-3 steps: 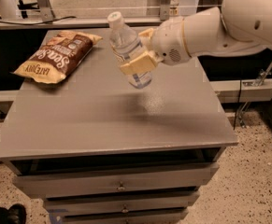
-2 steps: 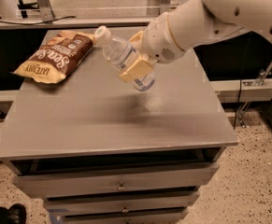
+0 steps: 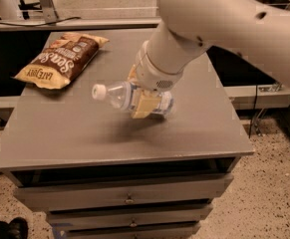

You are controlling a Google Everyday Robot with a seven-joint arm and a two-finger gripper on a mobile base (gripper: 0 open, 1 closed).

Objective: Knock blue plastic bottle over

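Note:
The blue plastic bottle (image 3: 115, 94) is clear with a white cap. It lies almost level over the middle of the grey table (image 3: 74, 133), cap pointing left. My gripper (image 3: 145, 101) comes down from the upper right and is shut on the bottle's body. A tan finger pad (image 3: 143, 107) covers the label side. The bottle's base end is partly hidden behind the fingers. A shadow lies on the table just under it.
A brown chip bag (image 3: 60, 59) lies flat at the table's back left. Drawers (image 3: 129, 195) sit under the tabletop. My white arm (image 3: 224, 24) spans the upper right. A ledge (image 3: 84, 23) runs behind the table, with speckled floor (image 3: 264, 193) at the right.
The bottle has swung from upright to almost level, cap going left and down, with my gripper turning along with it and moving lower toward the table.

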